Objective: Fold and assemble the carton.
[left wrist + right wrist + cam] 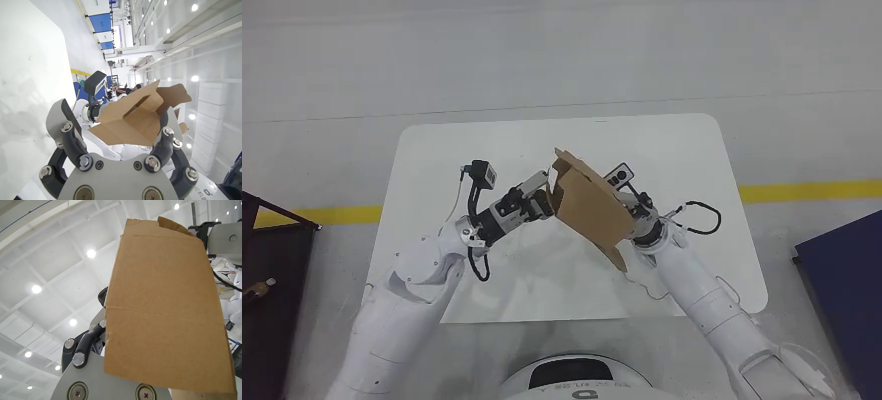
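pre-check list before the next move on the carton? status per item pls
1. left gripper open: ok, jaws spread wide.
2. A flap of the carton sits between the left jaws: ok.
3. right gripper holds the carton: ok, it grips the carton's edge.
4. carton is off the table: ok, it looks raised between the two arms.
5. carton folded into shape: not ok, flaps stick out loose.
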